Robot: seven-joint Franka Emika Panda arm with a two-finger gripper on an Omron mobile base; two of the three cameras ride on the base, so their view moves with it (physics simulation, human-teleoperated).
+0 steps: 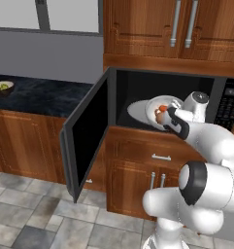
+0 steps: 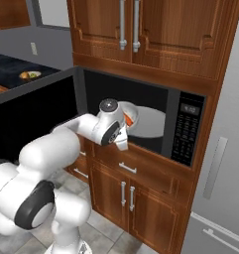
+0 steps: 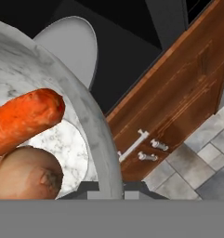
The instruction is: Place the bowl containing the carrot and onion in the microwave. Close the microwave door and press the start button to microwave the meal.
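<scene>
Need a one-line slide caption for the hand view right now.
Gripper shut on the rim of the white-grey marbled bowl, holding orange carrot and brown onion, at the open microwave's dark interior.

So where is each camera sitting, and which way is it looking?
Left base view: behind the arm, on its left, looking forward and down at the microwave with its open microwave door; the white arm rises at lower right.
Right base view: behind, on the right, facing the same microwave; the arm rises at lower left.
Hand view: on the hand, close over the bowl rim, carrot and onion.
All three show the bowl at the microwave's opening.
</scene>
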